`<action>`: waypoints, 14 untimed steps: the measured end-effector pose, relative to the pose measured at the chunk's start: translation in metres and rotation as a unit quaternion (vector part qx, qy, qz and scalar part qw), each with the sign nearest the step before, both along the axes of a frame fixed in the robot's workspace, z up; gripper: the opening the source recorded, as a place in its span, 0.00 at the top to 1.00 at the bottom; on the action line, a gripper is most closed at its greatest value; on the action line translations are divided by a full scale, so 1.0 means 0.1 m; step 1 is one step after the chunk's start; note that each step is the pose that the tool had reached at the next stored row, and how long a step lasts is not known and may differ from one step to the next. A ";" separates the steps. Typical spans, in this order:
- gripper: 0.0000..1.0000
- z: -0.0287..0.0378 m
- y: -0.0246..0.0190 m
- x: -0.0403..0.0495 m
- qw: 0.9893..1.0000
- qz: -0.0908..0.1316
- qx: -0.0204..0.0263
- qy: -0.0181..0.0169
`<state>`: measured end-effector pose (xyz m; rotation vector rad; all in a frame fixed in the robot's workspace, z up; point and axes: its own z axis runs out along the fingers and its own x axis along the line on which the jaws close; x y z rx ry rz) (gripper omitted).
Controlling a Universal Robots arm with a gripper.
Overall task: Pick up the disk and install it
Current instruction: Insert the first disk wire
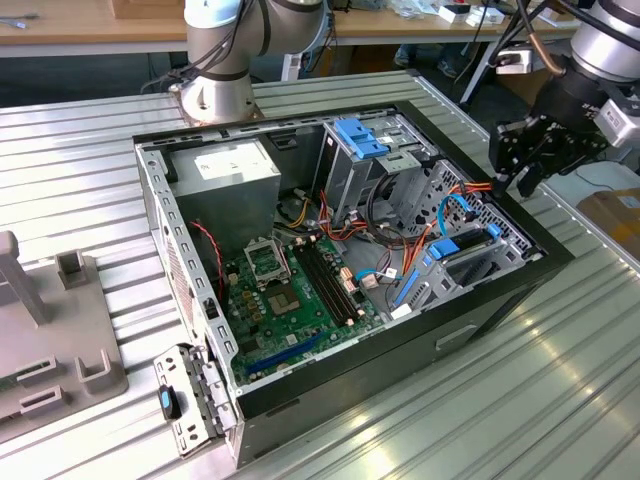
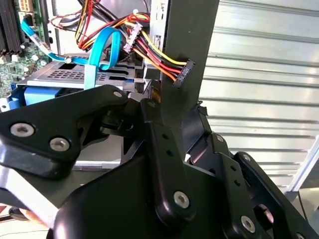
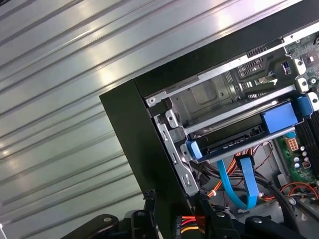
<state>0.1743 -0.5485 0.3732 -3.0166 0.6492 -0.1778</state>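
Currently: gripper (image 1: 518,178) at upper right of exterior view, over edge of computer case (image 1: 400,362). Jaws apart, nothing held; fingertips appear to straddle case wall. Disk (image 3: 234,139) lies level inside drive bay at case corner near gripper. Blue rails (image 3: 281,118) bear on bay guides, so disk judged seated. Blue data cable (image 3: 234,181) loops loose just beside disk; whether connected, cannot tell.

Ribbed metal counter (image 1: 560,400) carries open computer case (image 1: 480,310); grey fixture block (image 1: 60,340) at exterior view's left; my arm base (image 1: 215,95) far side.
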 end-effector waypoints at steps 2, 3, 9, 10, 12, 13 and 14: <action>0.56 -0.003 0.002 -0.001 1.000 -0.005 0.000 -0.007; 0.56 -0.002 0.003 -0.001 1.000 -0.005 0.000 -0.007; 0.56 -0.028 0.065 -0.006 1.000 -0.007 0.001 -0.007; 0.56 -0.035 0.068 -0.006 1.000 -0.008 0.001 -0.007; 0.56 -0.038 0.078 -0.006 1.000 -0.008 0.001 -0.007; 0.56 -0.038 0.078 -0.006 1.000 -0.008 0.001 -0.007; 0.56 -0.039 0.079 -0.005 1.000 -0.008 0.001 -0.007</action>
